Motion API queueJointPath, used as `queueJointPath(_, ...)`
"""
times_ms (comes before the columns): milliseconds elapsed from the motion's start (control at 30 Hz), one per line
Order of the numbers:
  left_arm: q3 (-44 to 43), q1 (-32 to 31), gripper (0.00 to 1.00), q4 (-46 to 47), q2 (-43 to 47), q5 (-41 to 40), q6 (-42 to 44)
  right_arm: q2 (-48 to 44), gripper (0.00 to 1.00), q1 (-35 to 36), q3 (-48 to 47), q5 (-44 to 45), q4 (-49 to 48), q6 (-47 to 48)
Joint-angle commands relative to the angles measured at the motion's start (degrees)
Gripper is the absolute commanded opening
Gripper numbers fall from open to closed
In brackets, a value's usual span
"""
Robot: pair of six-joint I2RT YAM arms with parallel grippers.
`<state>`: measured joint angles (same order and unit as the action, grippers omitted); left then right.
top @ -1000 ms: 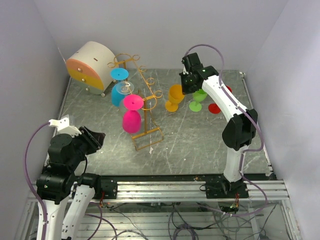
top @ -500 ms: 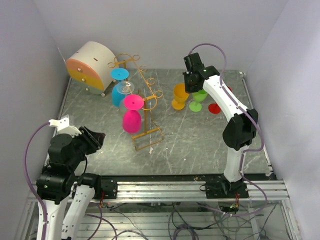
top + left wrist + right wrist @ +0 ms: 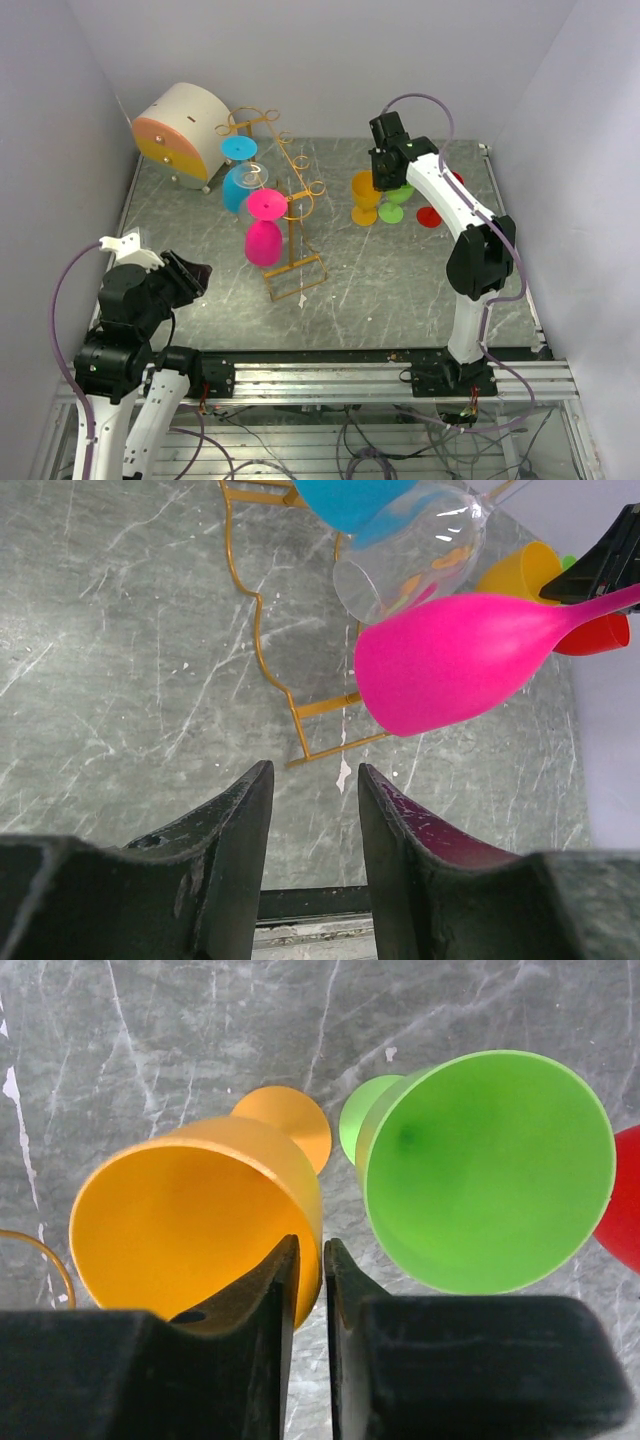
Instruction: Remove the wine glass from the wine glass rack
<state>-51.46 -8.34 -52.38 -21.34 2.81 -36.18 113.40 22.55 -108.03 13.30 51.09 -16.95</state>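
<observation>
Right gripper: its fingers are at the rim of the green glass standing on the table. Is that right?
Not the green glass. The right gripper has its fingers at the rim of the orange glass standing on the table. The right wrist view shows it.

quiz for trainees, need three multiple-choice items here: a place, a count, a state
1. Where is the orange glass? A beside the green glass B on the round box C lying at the near edge
2. How many glasses hang on the wine glass rack? A one B three C five
3. The left tool is: A shut on a red glass B open, empty C out of view
Key: A, side by side in the right wrist view; B, blue glass, clear glass, pink glass; B, bare table between its fingers.
</observation>
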Motion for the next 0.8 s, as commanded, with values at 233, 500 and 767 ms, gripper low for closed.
queueJointPath(233,-0.2,0.3,0.57,0.4,-0.8,-1.5,-0.7,-8.3,0.35,-0.1,3.9,-5.4,-4.9,-1.2)
queueJointPath(500,-6.2,0.2,0.64,4.8,-5.1,4.8,-11.2,-22.2,0.45,0.2,12.4,-12.6,-8.7,-2.7)
queueJointPath(767,-13.4,0.3,0.62,16.4,-14.8,17.1,-22.8,-36.9,0.42,1.1,26.7,-20.1,-15.3,-5.6)
